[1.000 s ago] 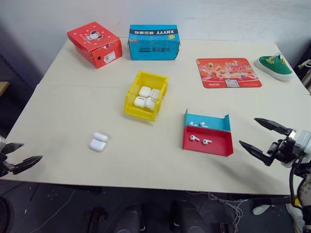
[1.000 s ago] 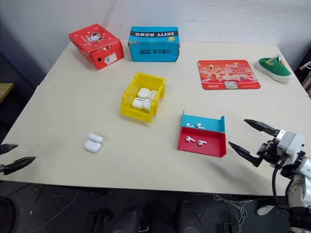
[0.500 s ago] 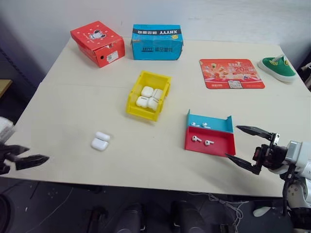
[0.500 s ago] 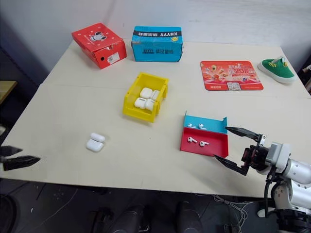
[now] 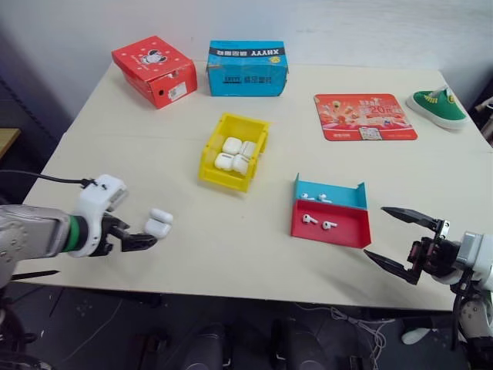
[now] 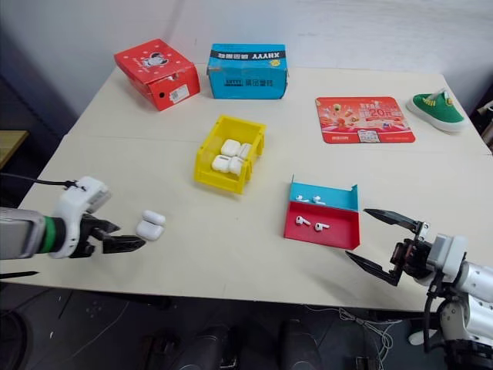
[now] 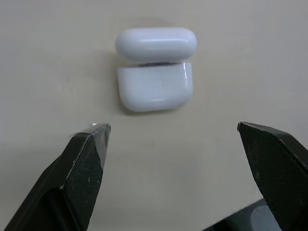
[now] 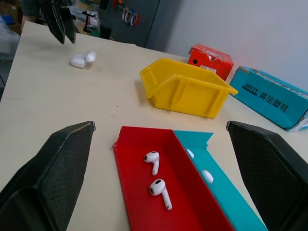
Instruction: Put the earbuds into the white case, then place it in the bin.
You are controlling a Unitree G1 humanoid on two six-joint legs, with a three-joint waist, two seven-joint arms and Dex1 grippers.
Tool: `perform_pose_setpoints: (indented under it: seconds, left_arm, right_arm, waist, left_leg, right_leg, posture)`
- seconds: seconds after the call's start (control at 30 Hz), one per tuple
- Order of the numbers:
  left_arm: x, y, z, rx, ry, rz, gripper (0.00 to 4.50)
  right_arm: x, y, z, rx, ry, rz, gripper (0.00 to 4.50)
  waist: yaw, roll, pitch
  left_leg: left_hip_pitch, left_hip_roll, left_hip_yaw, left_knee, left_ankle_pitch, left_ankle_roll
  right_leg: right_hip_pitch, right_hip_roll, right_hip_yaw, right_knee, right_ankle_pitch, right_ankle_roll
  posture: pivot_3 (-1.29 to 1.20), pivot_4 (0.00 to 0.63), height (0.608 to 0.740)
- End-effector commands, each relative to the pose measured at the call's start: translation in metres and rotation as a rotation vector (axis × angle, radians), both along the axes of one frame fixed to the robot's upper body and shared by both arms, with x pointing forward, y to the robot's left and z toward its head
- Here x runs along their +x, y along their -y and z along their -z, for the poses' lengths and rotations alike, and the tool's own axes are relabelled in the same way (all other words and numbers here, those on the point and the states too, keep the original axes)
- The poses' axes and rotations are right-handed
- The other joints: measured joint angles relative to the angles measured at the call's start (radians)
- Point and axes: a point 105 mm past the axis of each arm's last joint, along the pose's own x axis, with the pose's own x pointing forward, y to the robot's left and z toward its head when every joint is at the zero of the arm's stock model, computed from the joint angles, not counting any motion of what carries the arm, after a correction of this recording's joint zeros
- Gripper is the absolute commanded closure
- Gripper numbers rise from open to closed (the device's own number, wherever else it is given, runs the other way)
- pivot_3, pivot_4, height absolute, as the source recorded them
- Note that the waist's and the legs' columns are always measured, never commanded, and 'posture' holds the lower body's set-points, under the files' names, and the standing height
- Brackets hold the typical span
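Left eye view: shoe [image 5: 437,106] near mat [image 5: 364,116]

Bare table [image 5: 139,166] around white case [image 5: 158,224]; yellow bin [image 5: 233,151] well apart.

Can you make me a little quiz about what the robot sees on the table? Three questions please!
1. True or false: the lid of the white case near the left gripper is flipped open.
2. What colour is the bin that has white cases inside it?
3. Where are the two earbuds nearest the right gripper? A: in the red part of the tray. B: on the green shoe. C: on the blue box.

Key: 1 true. 2 yellow. 3 A.
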Motion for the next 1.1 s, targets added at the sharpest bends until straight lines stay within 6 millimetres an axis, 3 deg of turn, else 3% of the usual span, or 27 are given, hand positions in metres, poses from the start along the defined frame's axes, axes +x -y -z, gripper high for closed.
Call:
perform_pose_setpoints:
  seconds: [0.03, 0.7, 1.07, 1.1]
  left_arm:
    - [0.01, 0.008, 0.004, -0.01, 0.033, -0.029, 0.03]
    - [0.019, 0.012, 0.027, 0.062, 0.002, -0.075, 0.03]
    - [0.023, 0.018, 0.037, 0.079, 0.002, -0.083, 0.03]
    - [0.023, 0.018, 0.037, 0.08, 0.003, -0.082, 0.21]
  right_arm:
    - [-0.006, 0.0, -0.01, -0.01, 0.058, 0.015, 0.0]
    - [-0.009, -0.023, -0.032, 0.012, 0.107, 0.056, 0.0]
    - [-0.01, -0.019, -0.025, 0.017, 0.086, 0.075, 0.0]
    - [-0.01, -0.018, -0.024, 0.016, 0.085, 0.076, 0.0]
  waist:
    - [0.007, 0.0, 0.0]
    - [0.01, 0.0, 0.0]
    - [0.023, 0.0, 0.0]
    - [0.024, 0.0, 0.0]
  left_leg:
    - [0.0, 0.0, 0.0, 0.0, 0.0, 0.0]
    - [0.001, 0.0, 0.0, -0.001, 0.001, -0.002]
    - [0.002, 0.0, 0.0, -0.001, 0.003, -0.003]
    - [0.002, 0.0, 0.0, -0.001, 0.004, -0.003]
  right_leg:
    - [0.0, 0.0, 0.0, 0.0, 0.0, 0.0]
    - [0.0, 0.0, 0.0, 0.0, 0.0, 0.0]
    - [0.0, 0.0, 0.0, 0.002, 0.0, 0.0]
    - [0.0, 0.0, 0.0, 0.002, 0.0, 0.0]
  posture:
    - [0.0, 0.15, 0.74]
    - [0.0, 0.15, 0.74]
    - [0.0, 0.15, 0.74]
    - [0.0, 0.15, 0.74]
